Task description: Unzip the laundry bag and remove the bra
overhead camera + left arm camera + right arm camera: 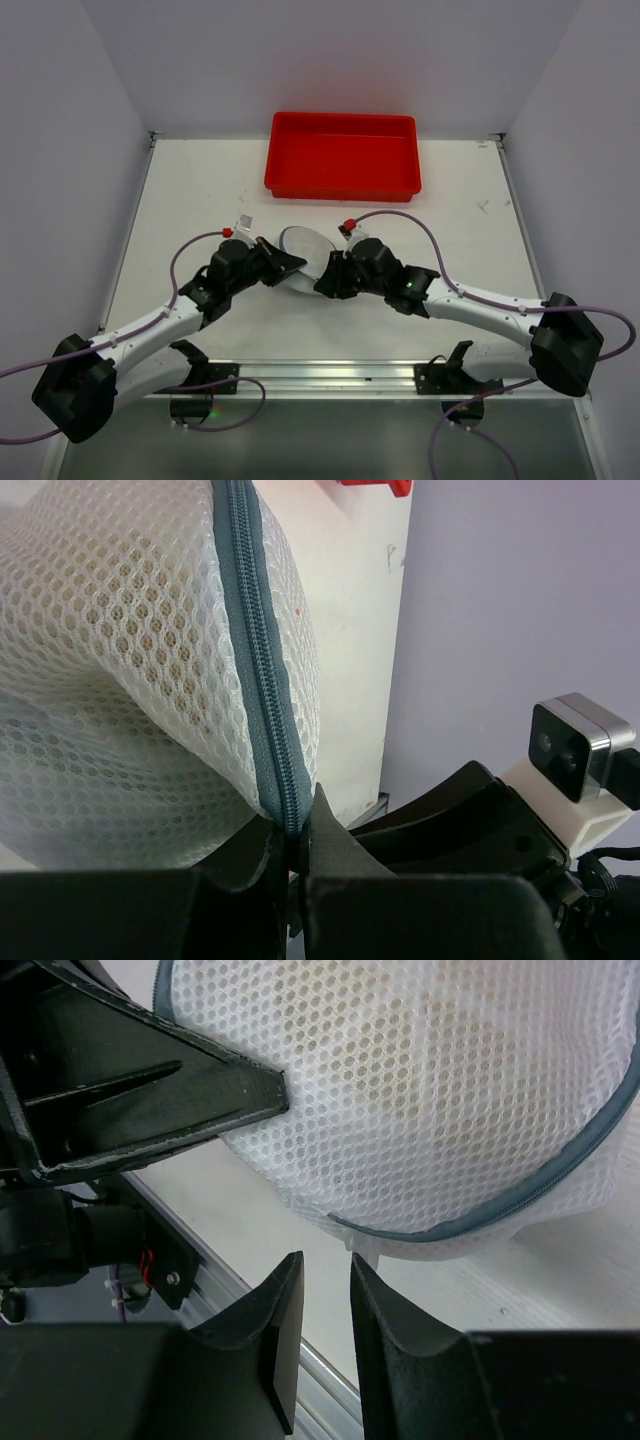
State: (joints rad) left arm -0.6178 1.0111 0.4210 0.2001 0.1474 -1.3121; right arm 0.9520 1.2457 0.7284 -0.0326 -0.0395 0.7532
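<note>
- Bag (303, 250): white mesh dome, held up above the table (200, 200) at centre by the left gripper, between the two grippers and just in front of the tray (340, 186).
- Zipper (262, 680): grey-blue, closed along all of the rim that is visible. In the left wrist view it runs from the top edge down to the fingers.
- Left gripper (293, 852): clenched on the zipper rim at the bag's left side. The seam is pinched between the two pads, and the mesh bulges above them.
- Right gripper (325, 1300): jaws parted by a narrow gap, with bare table visible between them. It grasps nothing. The tips sit just below the bag's lower rim, near a small fold of mesh.
- Contents: a tan tint shows through the mesh, but its shape cannot be made out.
- Tray: red, rectangular, at the far edge of the table.
</note>
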